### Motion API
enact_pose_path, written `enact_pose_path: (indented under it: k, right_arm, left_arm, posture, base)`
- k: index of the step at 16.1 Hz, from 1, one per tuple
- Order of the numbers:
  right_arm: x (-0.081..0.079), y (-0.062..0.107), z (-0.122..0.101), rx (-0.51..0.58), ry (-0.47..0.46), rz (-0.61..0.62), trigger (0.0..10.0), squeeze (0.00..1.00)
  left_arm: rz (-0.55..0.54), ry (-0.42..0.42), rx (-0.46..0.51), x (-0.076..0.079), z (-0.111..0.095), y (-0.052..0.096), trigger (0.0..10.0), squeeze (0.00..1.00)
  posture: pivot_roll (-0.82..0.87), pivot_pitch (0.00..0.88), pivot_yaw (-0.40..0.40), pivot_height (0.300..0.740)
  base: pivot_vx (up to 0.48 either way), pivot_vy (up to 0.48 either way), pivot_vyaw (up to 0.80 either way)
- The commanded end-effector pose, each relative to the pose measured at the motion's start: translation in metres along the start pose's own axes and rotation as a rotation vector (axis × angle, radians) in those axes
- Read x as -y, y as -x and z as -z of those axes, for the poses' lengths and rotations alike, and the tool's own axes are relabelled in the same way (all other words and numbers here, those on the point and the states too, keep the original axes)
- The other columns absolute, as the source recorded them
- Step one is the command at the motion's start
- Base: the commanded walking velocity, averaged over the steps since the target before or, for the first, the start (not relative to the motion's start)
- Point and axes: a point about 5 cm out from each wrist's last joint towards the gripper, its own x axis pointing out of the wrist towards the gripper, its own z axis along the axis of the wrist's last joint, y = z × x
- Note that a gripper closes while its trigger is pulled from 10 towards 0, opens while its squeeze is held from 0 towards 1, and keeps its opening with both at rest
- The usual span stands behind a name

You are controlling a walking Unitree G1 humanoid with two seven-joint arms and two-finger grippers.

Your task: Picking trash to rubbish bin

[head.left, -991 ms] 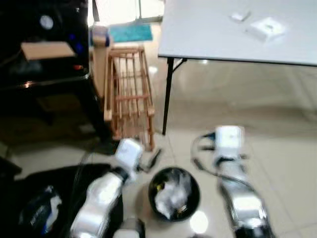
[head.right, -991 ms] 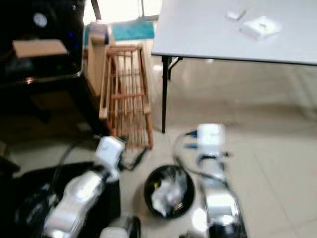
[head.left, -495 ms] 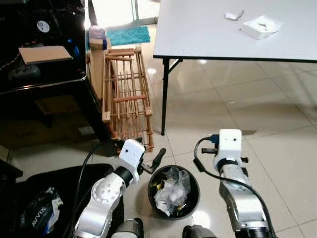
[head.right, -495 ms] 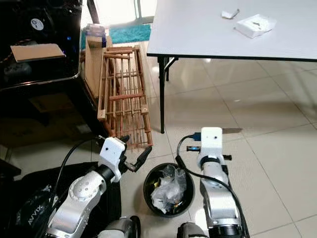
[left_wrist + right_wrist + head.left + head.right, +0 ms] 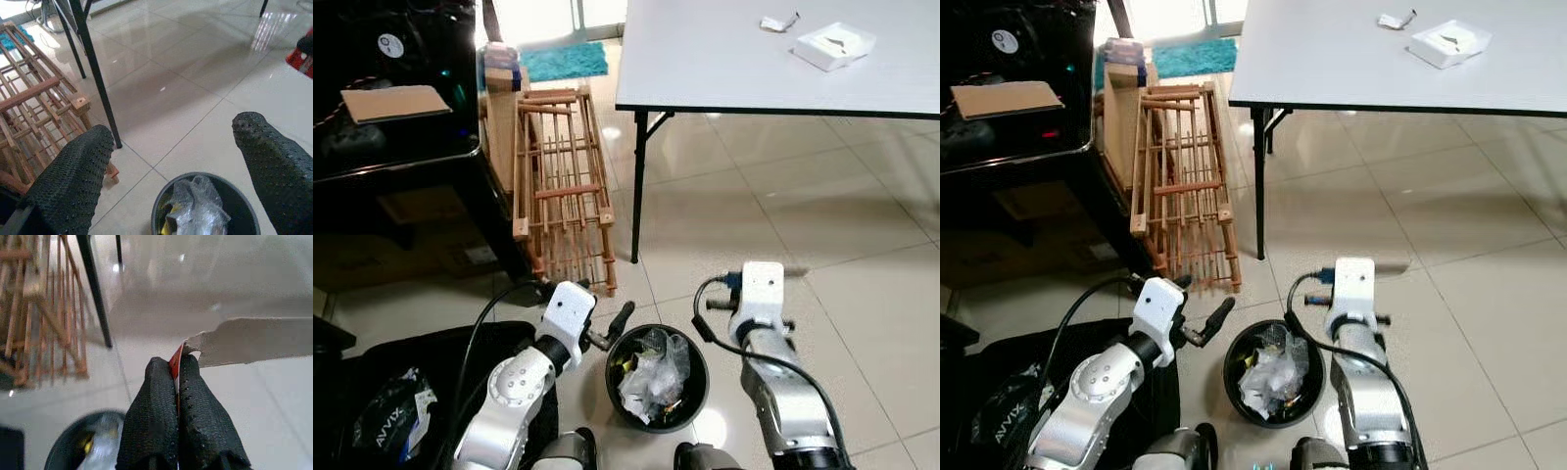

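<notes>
Right gripper (image 5: 177, 369) is clamped tight on a thin scrap of trash (image 5: 244, 346), pale with a red edge, possibly a torn wrapper, held just right of the black rubbish bin (image 5: 657, 377). That bin sits on the tiled floor between both arms, already stuffed with crumpled plastic. Left gripper (image 5: 176, 161) hangs spread wide and empty at the bin's left rim.

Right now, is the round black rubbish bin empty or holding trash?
Holding trash: the round black rubbish bin contains crumpled clear plastic and yellow scraps.
</notes>
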Motion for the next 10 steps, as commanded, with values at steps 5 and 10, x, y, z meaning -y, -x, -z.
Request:
enact_pose_path:
  k: [5, 10]
  right_arm:
    - [-0.01, -0.006, 0.012, -0.072, 0.033, -0.086, 10.0, 0.0]
    - [-0.012, -0.019, 0.026, -0.193, 0.032, -0.152, 10.0, 0.0]
  left_arm:
    - [0.01, -0.03, -0.11, -0.004, 0.025, 0.019, 10.0, 0.0]
    - [0.024, -0.057, -0.131, -0.011, 0.028, 0.029, 10.0, 0.0]
  posture:
    - [0.1, 0.226, 0.054, 0.74]
    - [0.12, 0.245, 0.057, 0.74]
  base:
    - [0.0, 0.0, 0.0]
    - [0.0, 0.0, 0.0]
